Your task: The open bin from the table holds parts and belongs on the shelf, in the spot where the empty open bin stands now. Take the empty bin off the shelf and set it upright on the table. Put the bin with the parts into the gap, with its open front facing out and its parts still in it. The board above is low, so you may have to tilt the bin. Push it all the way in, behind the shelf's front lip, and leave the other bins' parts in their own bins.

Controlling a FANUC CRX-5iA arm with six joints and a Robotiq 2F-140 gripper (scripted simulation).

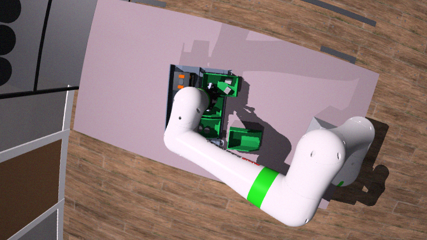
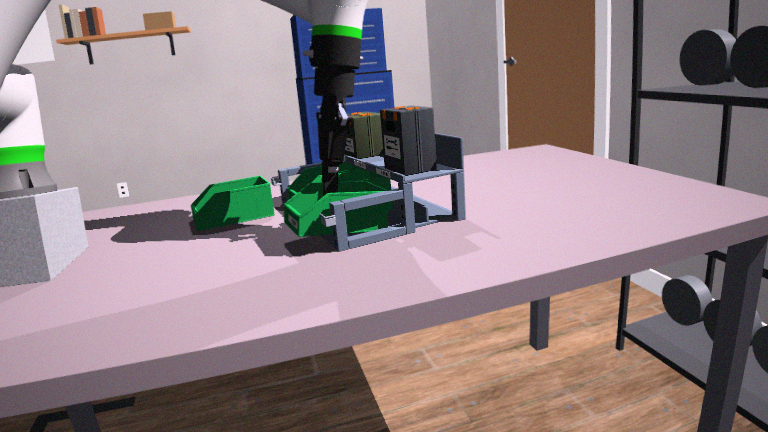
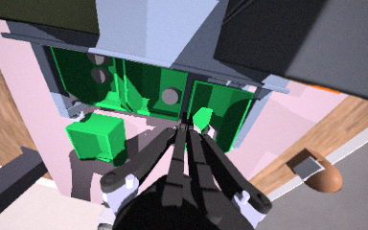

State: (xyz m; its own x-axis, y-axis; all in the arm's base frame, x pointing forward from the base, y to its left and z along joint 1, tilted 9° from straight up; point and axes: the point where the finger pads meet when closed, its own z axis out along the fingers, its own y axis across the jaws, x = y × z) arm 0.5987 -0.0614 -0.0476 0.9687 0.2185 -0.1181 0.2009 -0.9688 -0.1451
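The bin with the parts (image 1: 209, 80) (image 2: 308, 215) (image 3: 230, 115) is green and sits at one end of the grey shelf (image 1: 171, 99) (image 2: 368, 235). Its open front sticks out past the shelf's front, and small light parts show inside it. My gripper (image 2: 328, 175) (image 3: 186, 118) reaches down from above and is shut on this bin's side wall, the one next to the middle bin. In the overhead view my arm hides most of the gripper. The empty green bin (image 1: 245, 138) (image 2: 235, 201) (image 3: 93, 136) stands upright on the table in front of the shelf.
Two more green bins (image 1: 209, 127) (image 3: 153, 91) with round grey parts sit in the shelf beside it. The low upper board (image 3: 144, 34) carries dark and olive boxes (image 2: 407, 138). My grey base block (image 2: 33, 235) stands at the table's edge.
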